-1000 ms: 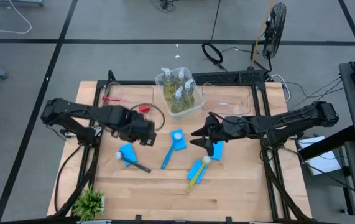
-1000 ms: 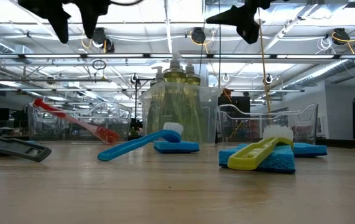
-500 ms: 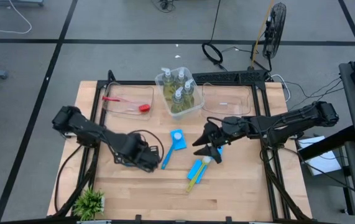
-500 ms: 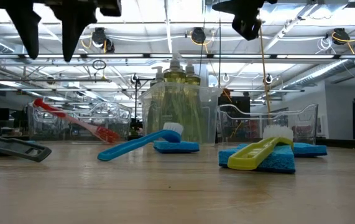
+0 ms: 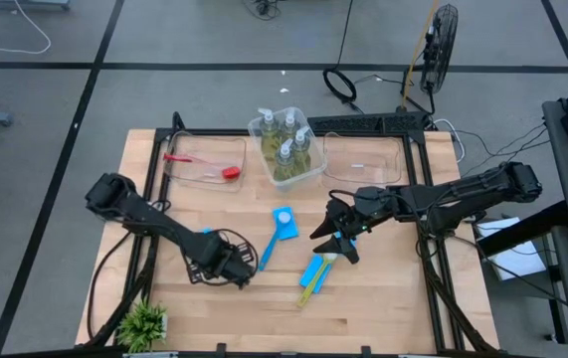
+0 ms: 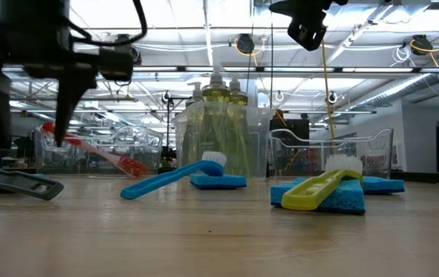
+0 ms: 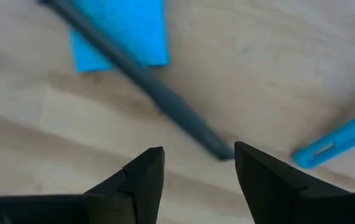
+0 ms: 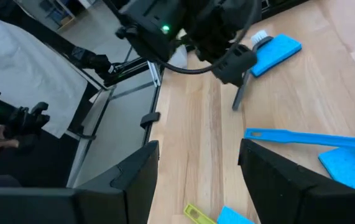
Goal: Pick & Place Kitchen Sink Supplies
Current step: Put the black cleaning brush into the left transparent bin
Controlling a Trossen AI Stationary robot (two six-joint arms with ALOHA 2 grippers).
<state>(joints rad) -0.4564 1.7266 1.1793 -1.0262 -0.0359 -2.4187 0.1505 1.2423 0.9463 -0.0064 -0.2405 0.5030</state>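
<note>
Lower left of the surface (image 5: pixel 383 308): left end effector (image 7: pixel 193 163), fingers apart, hangs over the black brush (image 7: pixel 146 90), handle end between them, axis diagonal.

Robotics lab — ceiling trusses (image 6: pixel 219 71), floor cables (image 5: pixel 5 40), fan (image 5: pixel 441 45)

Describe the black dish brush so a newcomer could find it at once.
Start at the wooden table and go to its left half, where the left gripper hangs with open fingers. The black dish brush lies under it across a blue sponge, the only dark-handled brush.
</note>
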